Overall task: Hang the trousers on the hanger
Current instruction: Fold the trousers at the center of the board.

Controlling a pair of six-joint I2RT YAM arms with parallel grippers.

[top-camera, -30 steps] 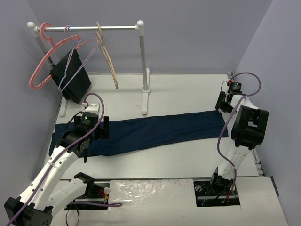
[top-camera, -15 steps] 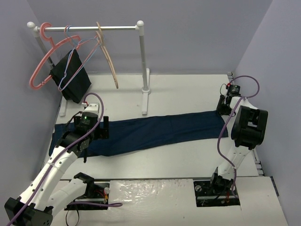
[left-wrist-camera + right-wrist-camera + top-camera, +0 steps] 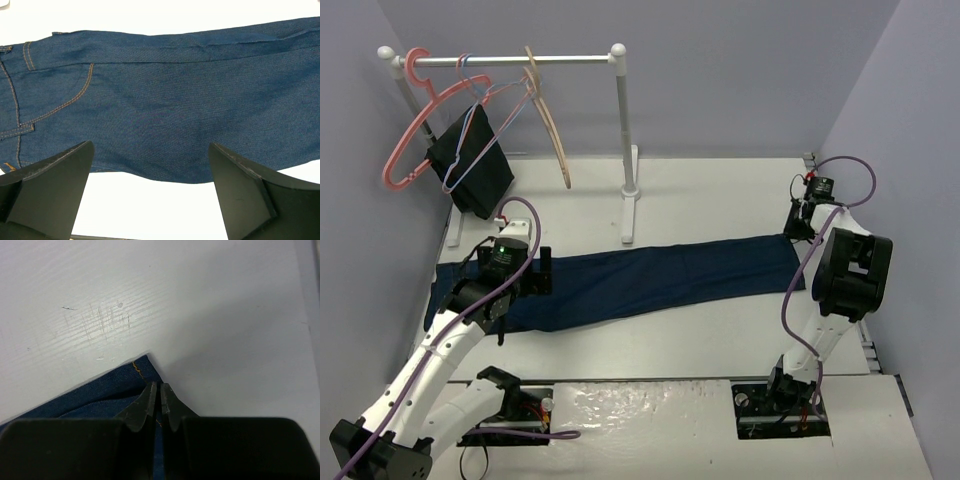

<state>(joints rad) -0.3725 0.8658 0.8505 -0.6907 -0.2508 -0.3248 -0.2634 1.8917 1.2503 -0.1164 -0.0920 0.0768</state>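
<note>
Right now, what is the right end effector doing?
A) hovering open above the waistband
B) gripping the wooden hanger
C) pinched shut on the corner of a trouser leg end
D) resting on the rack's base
C: the right wrist view shows the right end effector with its fingertips together on the hem corner of the trousers.

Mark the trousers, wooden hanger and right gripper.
trousers [image 3: 660,275]: top view, mid-leg denim.
wooden hanger [image 3: 553,128]: top view, curved arm.
right gripper [image 3: 159,389]: right wrist view, between closed fingertips at hem corner.
</note>
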